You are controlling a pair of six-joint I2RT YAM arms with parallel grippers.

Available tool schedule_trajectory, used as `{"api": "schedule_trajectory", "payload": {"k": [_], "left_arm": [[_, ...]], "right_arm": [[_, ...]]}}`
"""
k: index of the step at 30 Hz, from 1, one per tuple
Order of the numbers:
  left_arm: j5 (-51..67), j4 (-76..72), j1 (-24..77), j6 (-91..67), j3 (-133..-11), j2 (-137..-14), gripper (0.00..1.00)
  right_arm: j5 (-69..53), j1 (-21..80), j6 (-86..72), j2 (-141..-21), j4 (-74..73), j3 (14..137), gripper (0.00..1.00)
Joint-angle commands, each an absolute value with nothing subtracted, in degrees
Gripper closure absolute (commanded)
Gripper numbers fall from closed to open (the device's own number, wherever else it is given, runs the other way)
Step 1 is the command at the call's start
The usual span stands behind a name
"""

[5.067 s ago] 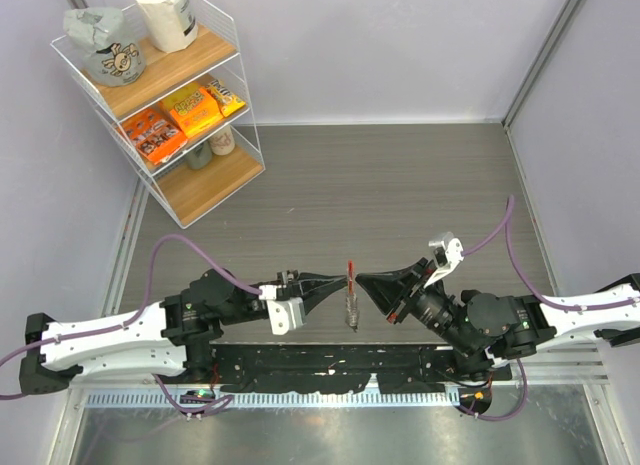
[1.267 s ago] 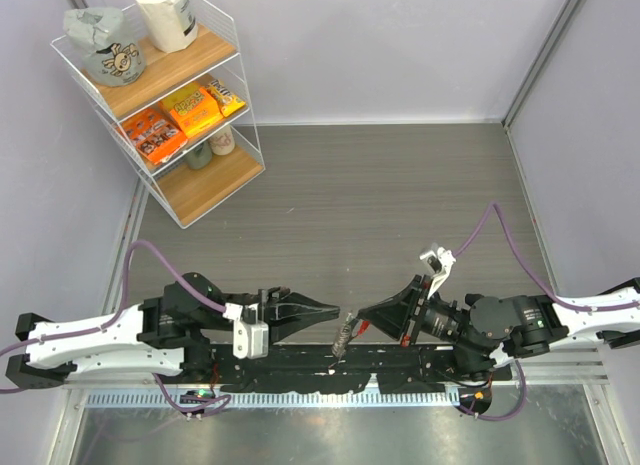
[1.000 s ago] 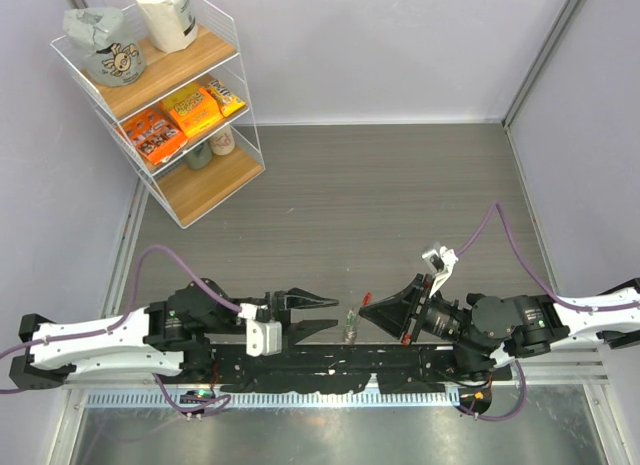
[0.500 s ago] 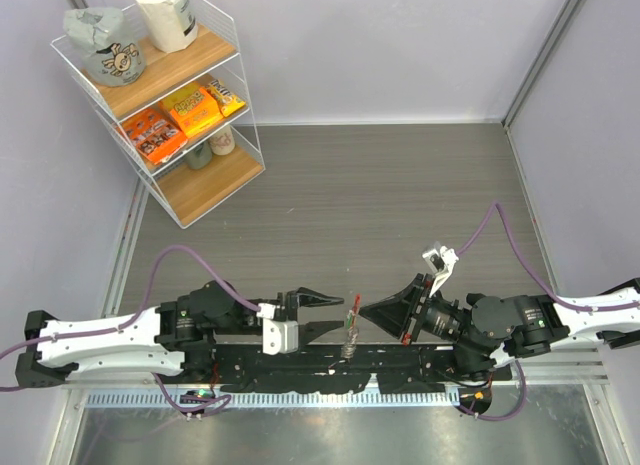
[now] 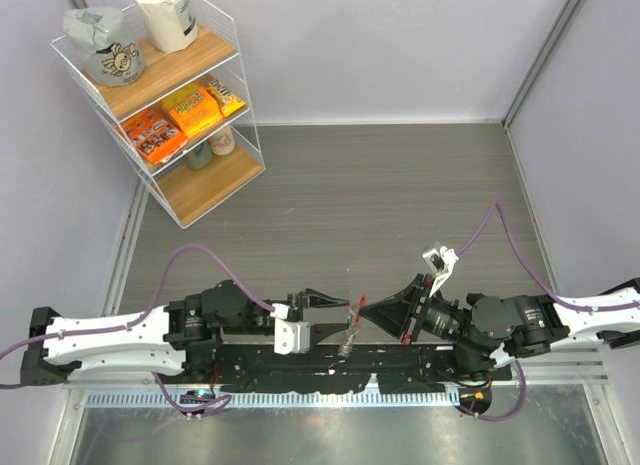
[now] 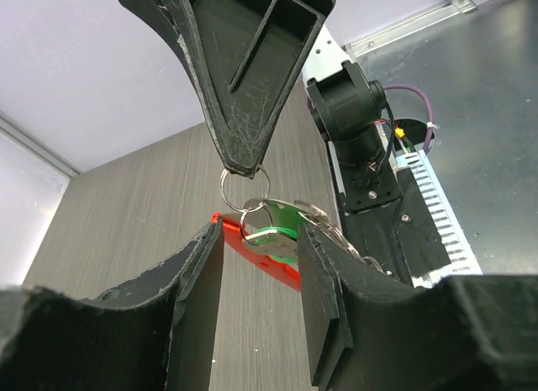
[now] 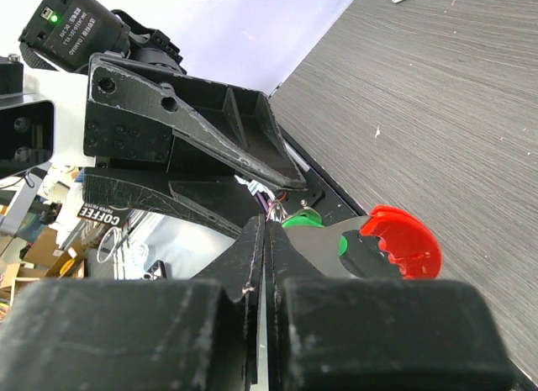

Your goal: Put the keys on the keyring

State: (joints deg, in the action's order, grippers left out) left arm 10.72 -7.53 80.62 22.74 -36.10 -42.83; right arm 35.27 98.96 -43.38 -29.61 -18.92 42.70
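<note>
Two pairs: right fingers (image 6: 244,113) clamped shut on keyring (image 6: 269,266); left fingers (image 6: 197,307) half-open, straddling dangling green key (image 6: 273,236).

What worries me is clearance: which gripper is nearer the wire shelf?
Left. The left gripper sits to the wire shelf's near right; the right gripper, facing it, is farther right.

Left gripper (image 5: 345,316) fingers stood apart, but the gap's mouth was blocked: keyring (image 6: 267,265) and keys (image 6: 273,236) hung there from the right gripper (image 5: 364,310) tip. Grippers sat nearly tip to tip. Passing room lay over the table (image 5: 370,185) beyond; rack (image 5: 160,105) far left.
</note>
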Motion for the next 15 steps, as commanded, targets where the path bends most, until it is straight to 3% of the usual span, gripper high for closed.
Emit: {"api": "schedule_trajectory", "payload": {"k": [1,5,12,15], "left_arm": [[11.5,-11.3,80.9,22.6,-38.4,-43.6,0.55],[11.5,-11.2,80.9,22.9,-39.0,-44.4,0.65],[10.3,-11.1,80.9,23.5,-39.9,-45.1,0.99],[10.0,-11.4,80.9,24.0,-40.0,-45.1,1.00]], "right_arm": [[36.2,99.3,-44.2,-29.1,-15.3,43.1,0.94],[35.9,99.2,-44.2,-29.1,-15.0,42.9,0.94],[35.3,99.2,-44.4,-29.0,-14.7,42.5,0.95],[35.2,99.2,-44.6,-28.8,-14.7,42.3,0.95]]}}
